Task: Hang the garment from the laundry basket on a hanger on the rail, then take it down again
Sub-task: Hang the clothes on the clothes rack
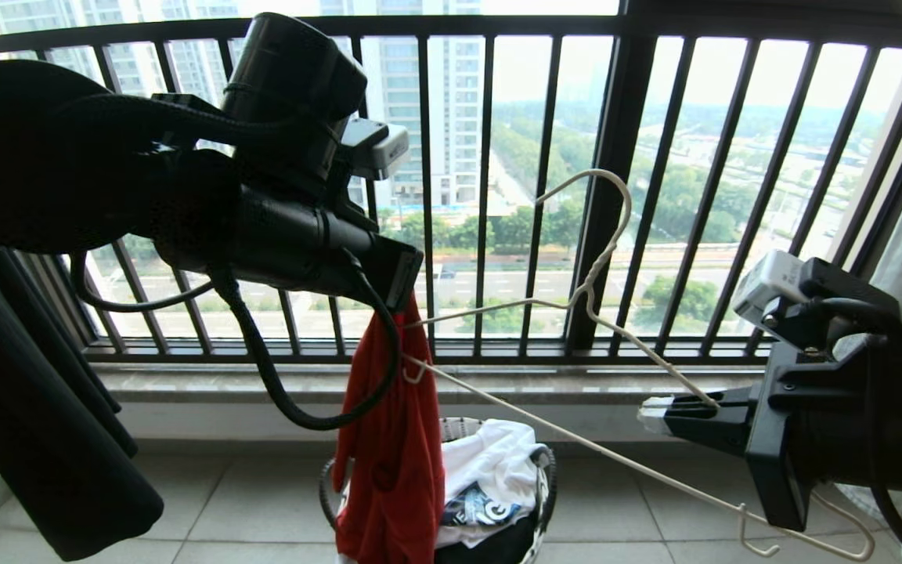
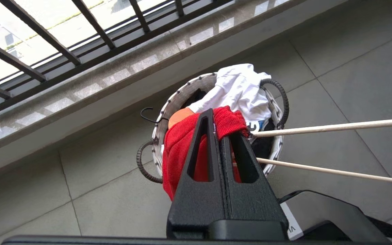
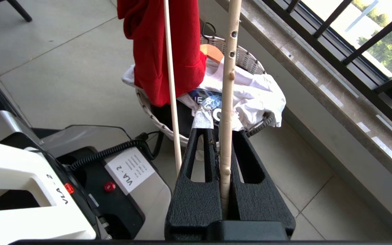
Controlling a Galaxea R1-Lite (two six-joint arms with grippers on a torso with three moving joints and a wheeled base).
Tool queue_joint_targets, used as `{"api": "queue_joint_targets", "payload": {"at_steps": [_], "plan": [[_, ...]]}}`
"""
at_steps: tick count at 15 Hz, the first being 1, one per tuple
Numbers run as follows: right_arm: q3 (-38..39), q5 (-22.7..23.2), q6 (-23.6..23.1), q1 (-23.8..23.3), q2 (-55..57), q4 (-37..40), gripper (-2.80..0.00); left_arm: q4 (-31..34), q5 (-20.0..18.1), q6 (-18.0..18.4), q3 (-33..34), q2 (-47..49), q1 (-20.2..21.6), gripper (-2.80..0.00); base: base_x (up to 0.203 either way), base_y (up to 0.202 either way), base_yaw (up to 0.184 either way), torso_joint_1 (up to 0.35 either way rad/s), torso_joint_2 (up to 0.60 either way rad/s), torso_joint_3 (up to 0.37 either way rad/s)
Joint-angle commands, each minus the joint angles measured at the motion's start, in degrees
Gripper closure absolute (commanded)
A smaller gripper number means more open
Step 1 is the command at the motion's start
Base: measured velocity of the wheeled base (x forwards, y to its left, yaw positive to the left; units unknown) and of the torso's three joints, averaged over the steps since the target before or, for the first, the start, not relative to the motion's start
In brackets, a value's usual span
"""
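My left gripper [image 1: 408, 286] [image 2: 220, 127] is shut on the top edge of the red garment [image 1: 388, 454] [image 2: 179, 149] [image 3: 168, 51], which hangs in a narrow bunch over the laundry basket [image 1: 543, 493] [image 2: 168, 105] [image 3: 250, 61]. The cream wire hanger [image 1: 590, 286] [image 2: 318, 128] [image 3: 228, 102] stretches, tilted, between both grippers, its hook pointing up. One of its ends reaches into the garment's fabric beside the left fingers. My right gripper [image 1: 654, 415] [image 3: 221, 132] is shut on the hanger's upper wire near the other end. The rail is out of view.
The black barred balcony railing [image 1: 615, 196] and its stone sill stand just behind the basket. A white printed garment [image 1: 490, 462] [image 3: 260, 95] and dark cloth lie in the basket. Black cloth [image 1: 44, 439] hangs at the left. My base [image 3: 46, 177] sits close to the basket.
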Motion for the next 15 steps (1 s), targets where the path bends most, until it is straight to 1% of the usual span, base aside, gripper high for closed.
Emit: {"api": "queue_joint_targets", "payload": {"at_steps": [1,3,4,6,9,10,12,13,15], "plan": [[0.3,1.6,-0.1,0.0,-0.4,0.1,0.00,2.7,-2.1,1.3,-2.3,1.3,0.0,0.00,0.000,0.000,0.000,0.000,0.00,0.000],[0.6,5.3,-0.1,0.0,-1.3,0.2,0.00,3.0,-3.5,3.0,-2.7,1.7,0.0,0.00,0.000,0.000,0.000,0.000,0.00,0.000],[0.6,6.4,-0.1,0.0,-1.4,0.2,0.00,3.0,-4.3,4.0,-2.7,1.6,0.0,0.00,0.000,0.000,0.000,0.000,0.00,0.000],[1.1,9.0,-0.1,0.0,-1.8,0.2,0.00,2.8,-6.9,6.2,-3.2,1.6,0.0,0.00,0.000,0.000,0.000,0.000,0.00,0.000],[1.4,12.6,-0.2,0.1,-2.6,0.6,0.00,2.9,-7.5,9.3,-4.8,2.0,0.0,0.00,0.000,0.000,0.000,0.000,0.00,0.000],[1.6,13.3,-0.2,0.1,-2.5,0.6,0.00,2.9,-7.5,10.2,-5.4,2.0,0.0,0.00,0.000,0.000,0.000,0.000,0.00,0.000],[1.8,13.9,-0.2,0.9,-2.3,0.6,0.00,3.0,-7.6,10.8,-6.6,2.0,-0.1,0.00,0.000,0.000,0.000,0.000,0.00,0.000],[1.9,13.9,-0.1,1.6,-2.2,0.4,0.00,3.0,-8.1,11.2,-6.4,1.7,-0.2,0.00,0.000,0.000,0.000,0.000,0.00,0.000],[1.7,13.6,0.1,1.3,-2.6,0.2,0.00,3.1,-10.7,11.4,-4.7,-0.6,-1.2,0.00,0.000,0.000,0.000,0.000,0.00,0.000]]}}
